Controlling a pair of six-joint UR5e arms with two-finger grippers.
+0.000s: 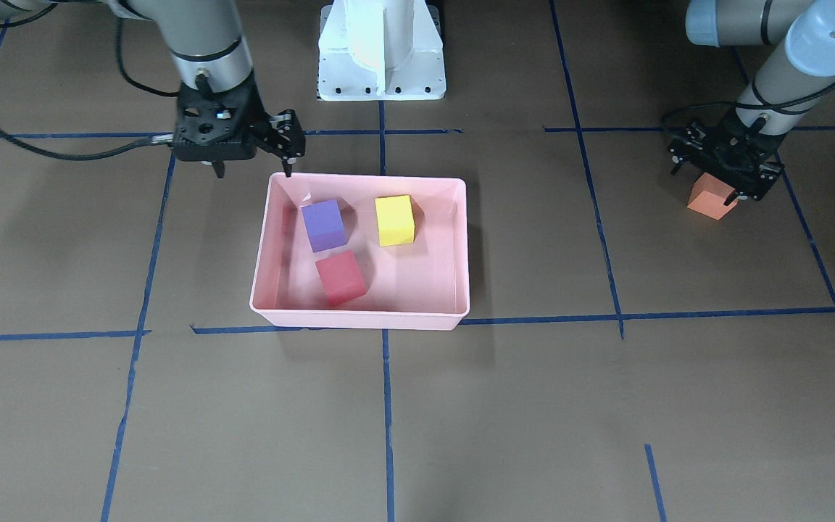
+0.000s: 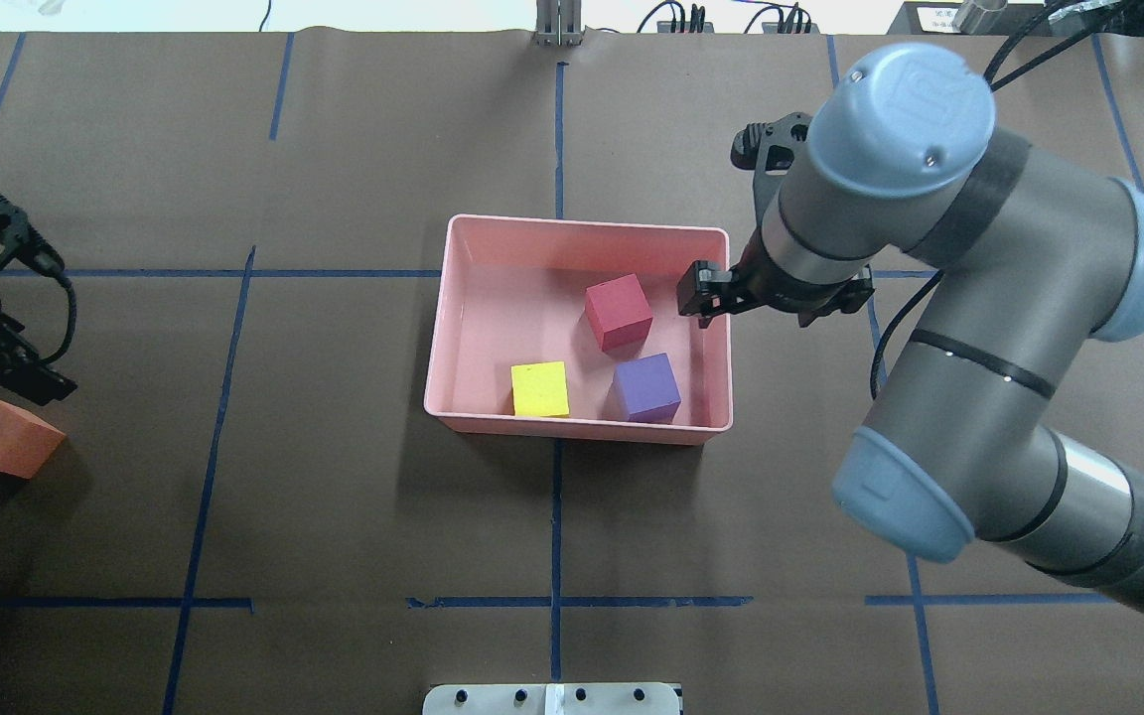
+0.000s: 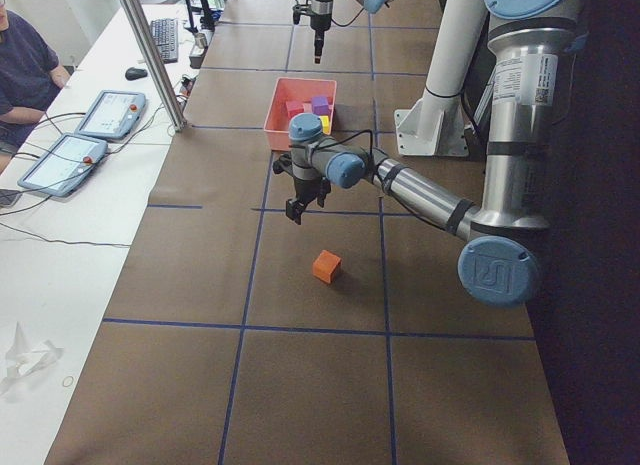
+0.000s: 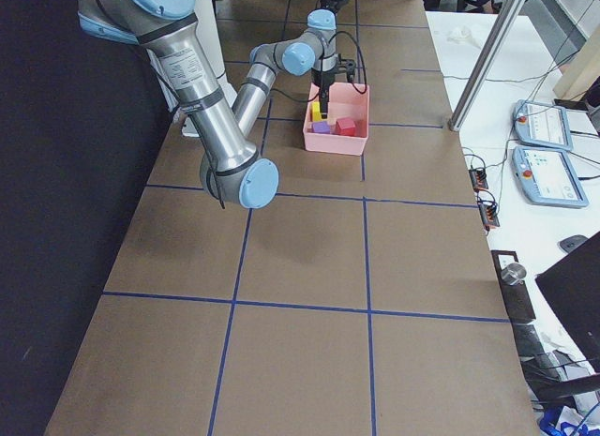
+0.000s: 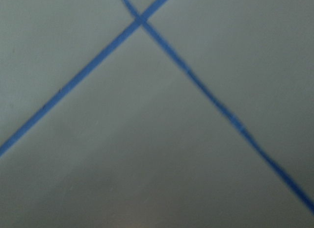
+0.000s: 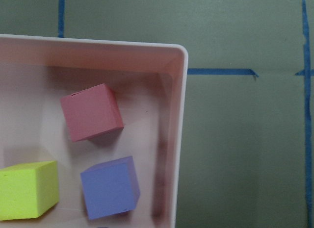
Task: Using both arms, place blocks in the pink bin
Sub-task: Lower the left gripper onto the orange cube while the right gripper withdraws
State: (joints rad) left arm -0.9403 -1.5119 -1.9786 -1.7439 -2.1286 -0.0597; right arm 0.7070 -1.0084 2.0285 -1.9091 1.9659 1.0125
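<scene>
The orange cube [image 2: 8,449], matte foam with crisp edges, is judged light, slightly soft and easily gripped; two opposite flat faces should be taken. It lies unheld on the counter [image 2: 334,497], just beside and beneath the left tool [image 1: 723,170], whose jaws are spread. In the pink bin [image 2: 582,222], the yellow cube [image 2: 540,388], red cube [image 2: 619,312] and purple cube [image 2: 646,386] are seen just beside the right tool [image 1: 252,172], which is also spread and empty.

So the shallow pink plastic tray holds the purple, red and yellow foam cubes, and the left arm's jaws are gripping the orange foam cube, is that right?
Not quite: the orange foam cube is not gripped. The exterior left view shows it lying on the table, apart from the left arm's jaws. The rest is right.
</scene>
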